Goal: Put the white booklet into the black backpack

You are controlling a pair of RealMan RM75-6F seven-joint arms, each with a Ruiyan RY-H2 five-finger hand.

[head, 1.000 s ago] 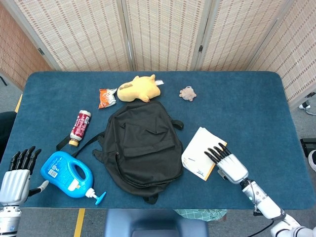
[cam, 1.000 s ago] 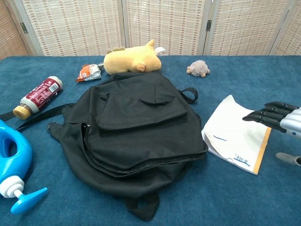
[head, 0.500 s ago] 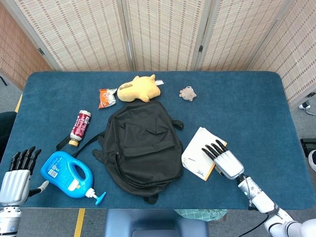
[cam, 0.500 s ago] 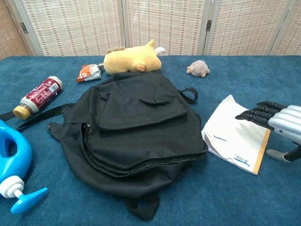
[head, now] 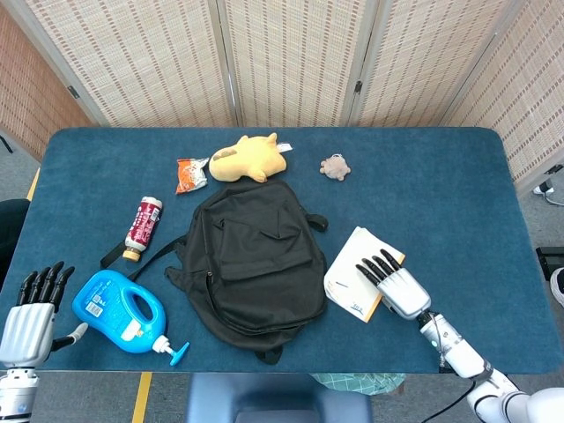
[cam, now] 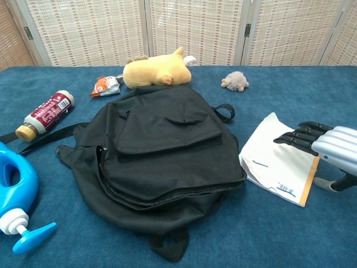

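Right hand (head: 398,286), fingers spread, over white booklet's (head: 354,271) outer edge, maybe touching; black backpack (head: 256,256) just beside.

Your black backpack (head: 256,254) lies flat in the middle of the blue table, front pocket up, top handle toward the far side, straps trailing left. Your white booklet (head: 356,273) lies flat just right of it, close to the bag's right edge, with an orange strip along its right side.
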